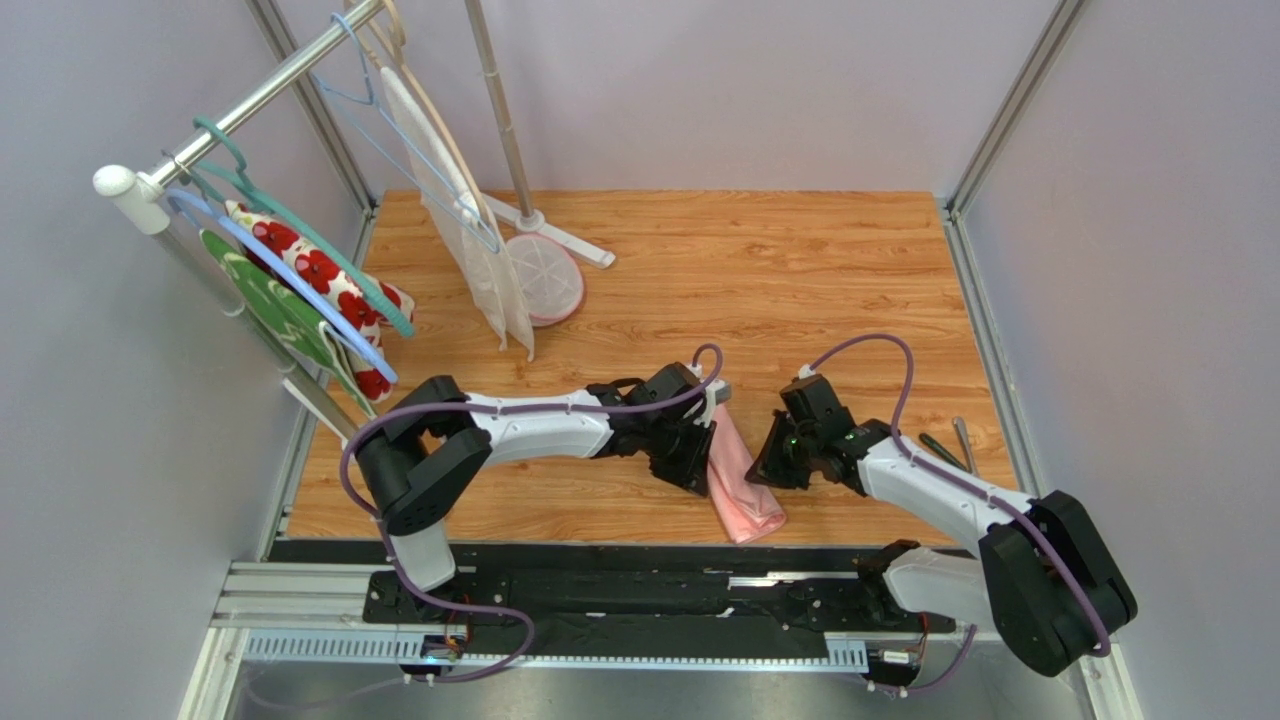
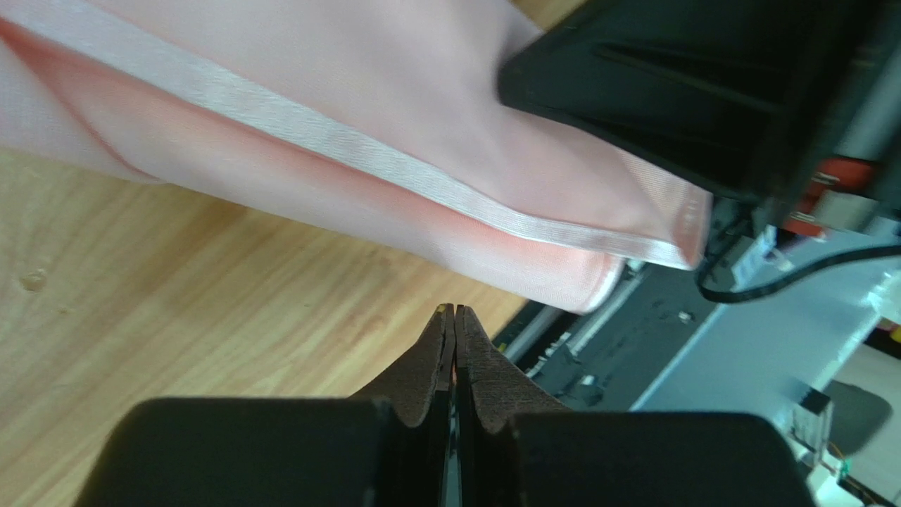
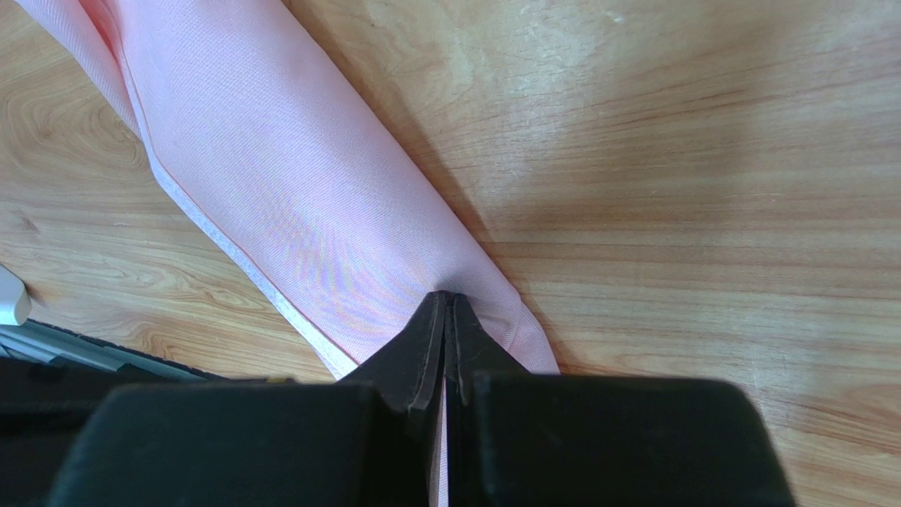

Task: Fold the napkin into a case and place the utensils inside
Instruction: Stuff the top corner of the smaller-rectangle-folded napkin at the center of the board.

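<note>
Reaching inward over the tabletop (image 1: 842,270), left end effector (image 2: 455,314) closed beside the napkin (image 3: 317,211), right end effector (image 3: 444,303) pinching its end.

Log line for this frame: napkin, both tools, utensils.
napkin: folded into narrow strip | left tool: shut, clear of napkin | right tool: shut, tips at napkin end | utensils: lying apart, not in napkin

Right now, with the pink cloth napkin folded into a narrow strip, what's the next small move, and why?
Probably move the left gripper right, onto the folded light-pink cloth napkin, while the right gripper stays at its end: both grippers are shut, the left gripper clear of the cloth, and the utensils lie untouched.
</note>
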